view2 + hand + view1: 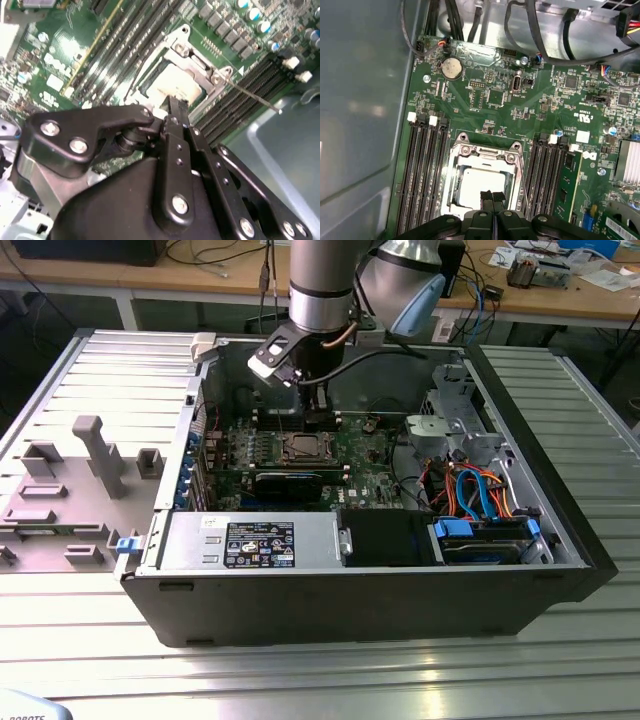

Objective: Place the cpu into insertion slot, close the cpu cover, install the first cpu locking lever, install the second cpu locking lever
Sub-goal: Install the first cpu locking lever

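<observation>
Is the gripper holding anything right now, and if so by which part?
Nothing is held. The gripper has its fingers shut together, empty, over the cpu, which is framed by the cpu cover.

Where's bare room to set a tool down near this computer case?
The ribbed table is bare between the case and the camera, and at the exterior view's right. Inside is crowded: memory slots flank the cpu cover, cables fill one corner.

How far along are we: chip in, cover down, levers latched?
Done: the cpu lies seated, with the cpu cover closed flat over it. In hand: the gripper, shut on nothing, hovers above the cpu. Left: a locking lever sticks out free in the second wrist view, not latched.
</observation>
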You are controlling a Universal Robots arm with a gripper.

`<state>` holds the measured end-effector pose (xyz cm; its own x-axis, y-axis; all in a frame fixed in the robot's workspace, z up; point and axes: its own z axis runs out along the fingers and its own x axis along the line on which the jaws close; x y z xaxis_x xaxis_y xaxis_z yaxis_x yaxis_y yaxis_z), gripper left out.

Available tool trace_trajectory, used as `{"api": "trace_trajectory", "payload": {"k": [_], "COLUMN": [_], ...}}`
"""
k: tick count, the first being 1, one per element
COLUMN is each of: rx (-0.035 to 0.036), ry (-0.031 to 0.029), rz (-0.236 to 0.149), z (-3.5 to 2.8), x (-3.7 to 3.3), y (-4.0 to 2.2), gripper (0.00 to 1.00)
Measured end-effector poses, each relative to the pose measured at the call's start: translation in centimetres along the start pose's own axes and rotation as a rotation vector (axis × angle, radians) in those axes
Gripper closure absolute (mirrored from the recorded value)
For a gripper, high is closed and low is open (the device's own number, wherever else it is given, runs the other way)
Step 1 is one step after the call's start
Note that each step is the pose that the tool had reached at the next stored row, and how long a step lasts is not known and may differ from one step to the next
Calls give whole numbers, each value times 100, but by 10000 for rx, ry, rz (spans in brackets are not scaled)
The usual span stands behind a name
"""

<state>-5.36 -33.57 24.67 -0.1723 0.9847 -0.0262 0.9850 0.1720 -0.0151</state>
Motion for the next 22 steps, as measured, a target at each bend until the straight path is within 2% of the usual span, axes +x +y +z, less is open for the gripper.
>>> {"api": "trace_trajectory", "payload": {"k": [4, 6, 8, 11, 15, 18, 20, 22], "rx": [1, 0, -19, -98, -187, -267, -315, -412], "ry": [0, 0, 0, -17, -39, -57, -67, -91], "rz": [0, 0, -13, -206, -847, -1191, -1279, -1310], "z": [-127, -158, -159, -161, -161, -159, -158, -156], "x": [-3, -4, -3, -4, -7, -9, -10, -7], "y": [-2, -2, -3, -7, -8, -11, -25, -66], "gripper": [89, 89, 89, 89, 89, 89, 89, 89]}}
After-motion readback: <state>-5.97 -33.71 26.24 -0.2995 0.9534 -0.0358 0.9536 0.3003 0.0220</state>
